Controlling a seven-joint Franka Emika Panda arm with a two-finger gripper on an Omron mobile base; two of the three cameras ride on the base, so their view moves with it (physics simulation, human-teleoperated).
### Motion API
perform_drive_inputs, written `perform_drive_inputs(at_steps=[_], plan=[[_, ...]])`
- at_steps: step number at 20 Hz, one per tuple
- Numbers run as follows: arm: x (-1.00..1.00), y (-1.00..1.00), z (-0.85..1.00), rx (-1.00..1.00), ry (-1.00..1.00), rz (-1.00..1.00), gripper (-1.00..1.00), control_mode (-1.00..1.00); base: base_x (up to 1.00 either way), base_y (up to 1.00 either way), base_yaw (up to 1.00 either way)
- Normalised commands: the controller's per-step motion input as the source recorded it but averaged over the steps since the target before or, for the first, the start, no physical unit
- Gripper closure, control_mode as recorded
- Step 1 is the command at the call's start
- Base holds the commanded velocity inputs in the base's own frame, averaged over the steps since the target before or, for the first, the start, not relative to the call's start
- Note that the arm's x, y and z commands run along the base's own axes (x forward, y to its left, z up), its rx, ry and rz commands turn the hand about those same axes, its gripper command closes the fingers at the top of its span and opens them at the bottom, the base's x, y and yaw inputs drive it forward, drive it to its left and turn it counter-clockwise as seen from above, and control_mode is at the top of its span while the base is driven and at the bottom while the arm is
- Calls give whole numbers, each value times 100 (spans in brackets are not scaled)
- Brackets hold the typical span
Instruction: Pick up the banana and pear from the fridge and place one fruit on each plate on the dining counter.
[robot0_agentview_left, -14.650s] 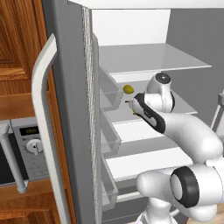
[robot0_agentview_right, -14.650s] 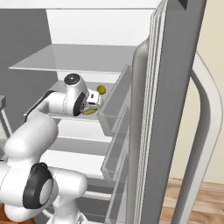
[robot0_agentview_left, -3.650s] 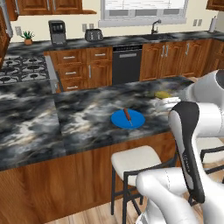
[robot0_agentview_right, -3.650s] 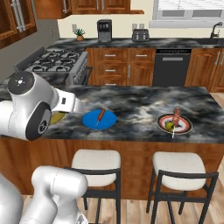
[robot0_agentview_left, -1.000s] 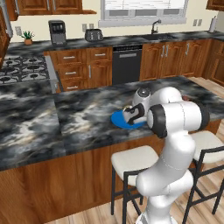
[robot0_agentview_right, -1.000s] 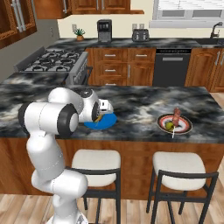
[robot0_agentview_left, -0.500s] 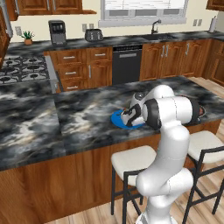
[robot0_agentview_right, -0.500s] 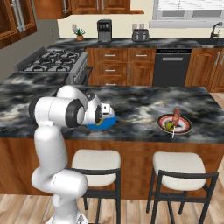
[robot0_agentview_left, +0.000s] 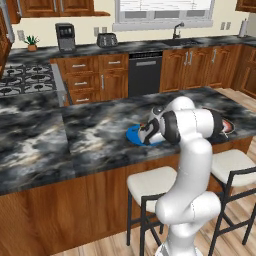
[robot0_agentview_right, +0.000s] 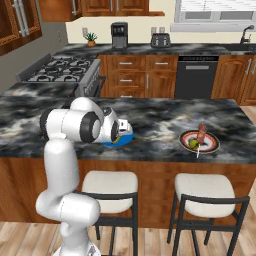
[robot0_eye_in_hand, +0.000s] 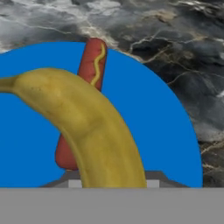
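Lowered since a second ago: your banana (robot0_eye_in_hand: 87, 127) over blue plate (robot0_eye_in_hand: 175, 131), hot dog (robot0_eye_in_hand: 89, 70) beneath; jaws' state untellable. Risk: banana rolls off it.

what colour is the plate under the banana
Bright blue. The plate beneath the banana shows best in the hand view.
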Motion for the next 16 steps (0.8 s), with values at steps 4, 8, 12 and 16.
perform_drive_inputs(at_steps=[4,8,12,16], plan=[[7,0,-31,1,5,0,-100,-100,0,0,0],[0,-1,-5,0,0,0,-100,-100,0,0,0],[-10,0,31,0,0,-1,-100,-100,0,0,0],[-33,0,68,0,-7,-3,-100,-100,0,0,0]])
